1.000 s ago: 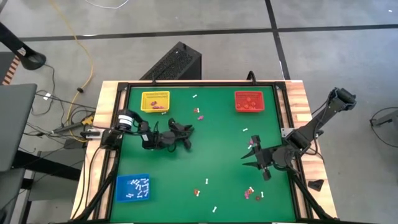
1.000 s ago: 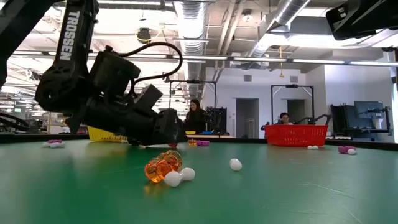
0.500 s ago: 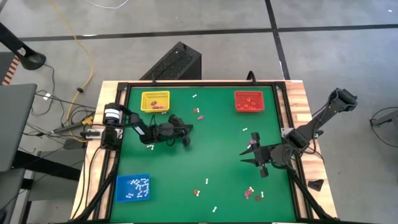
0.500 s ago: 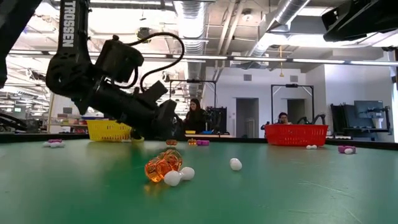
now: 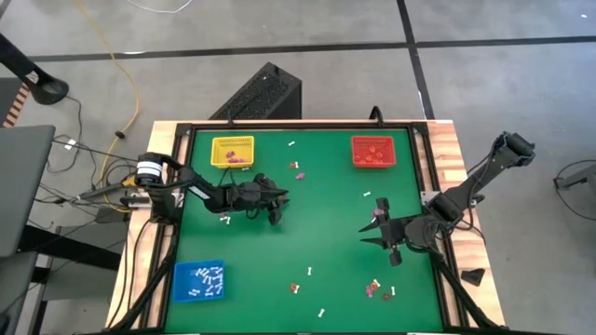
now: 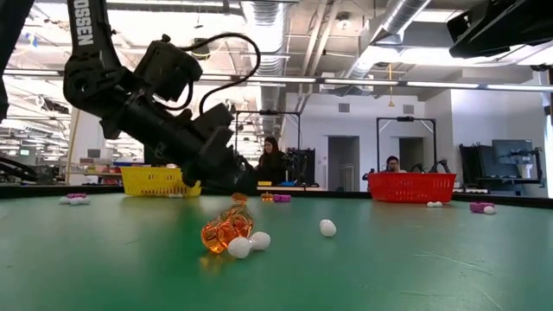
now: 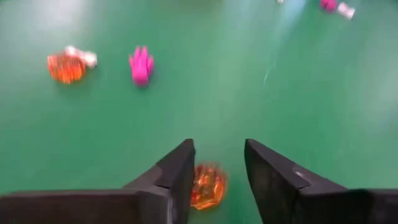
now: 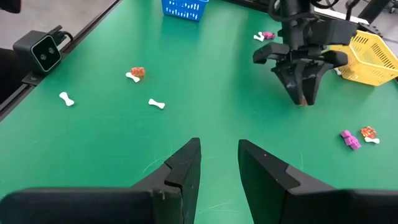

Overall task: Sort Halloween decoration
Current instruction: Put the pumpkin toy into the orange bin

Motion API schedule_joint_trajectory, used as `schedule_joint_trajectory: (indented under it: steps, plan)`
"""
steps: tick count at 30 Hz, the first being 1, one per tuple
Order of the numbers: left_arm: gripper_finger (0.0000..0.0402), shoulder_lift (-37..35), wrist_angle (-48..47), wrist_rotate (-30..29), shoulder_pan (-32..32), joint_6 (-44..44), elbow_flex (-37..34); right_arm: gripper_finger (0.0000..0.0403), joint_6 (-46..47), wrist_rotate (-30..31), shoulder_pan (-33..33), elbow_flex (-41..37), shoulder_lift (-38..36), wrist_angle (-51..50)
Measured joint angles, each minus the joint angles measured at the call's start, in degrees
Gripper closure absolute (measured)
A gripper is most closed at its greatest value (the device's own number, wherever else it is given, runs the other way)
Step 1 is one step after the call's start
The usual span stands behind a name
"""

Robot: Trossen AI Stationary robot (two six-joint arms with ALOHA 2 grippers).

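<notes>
The left gripper (image 7: 217, 171), fingers parted, straddles a small translucent orange trinket (image 7: 207, 185) on the green tabletop (image 5: 326, 200), open felt around it, yellow tray (image 5: 232, 151) nearby. The right gripper (image 8: 217, 168) hovers released near the tabletop's right edge.

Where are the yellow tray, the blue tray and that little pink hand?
yellow tray (image 5: 232, 151): high view, on its mesh floor.
blue tray (image 5: 184, 282): high view, on a bare part of its floor.
pink hand (image 7: 141, 65): left wrist view, on its palm.
</notes>
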Motion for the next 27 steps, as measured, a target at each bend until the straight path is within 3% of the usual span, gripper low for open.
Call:
schedule_joint_trajectory:
  steps: [7, 14, 20, 27]
  plan:
    - [0.0231, -0.1, -5.8, -1.1, -0.1, 0.1, 0.2, 0.0265, 0.0, 0.0, 0.0, 0.0, 0.0, 0.1]
    - [0.0230, 6.6, -0.8, -1.8, -0.1, 2.1, 0.2, 0.0265, 0.0, 0.0, 0.0, 0.0, 0.0, 0.7]
    - [0.0260, 12.8, 7.8, -2.8, -0.1, 2.4, 0.2, 0.0265, 0.1, 0.0, 0.0, 0.0, 0.0, 1.3]
    - [0.0322, 13.2, 10.9, -2.3, 0.0, 2.3, -1.7, 0.0265, 0.1, 0.0, 0.0, 0.0, 0.0, 1.4]
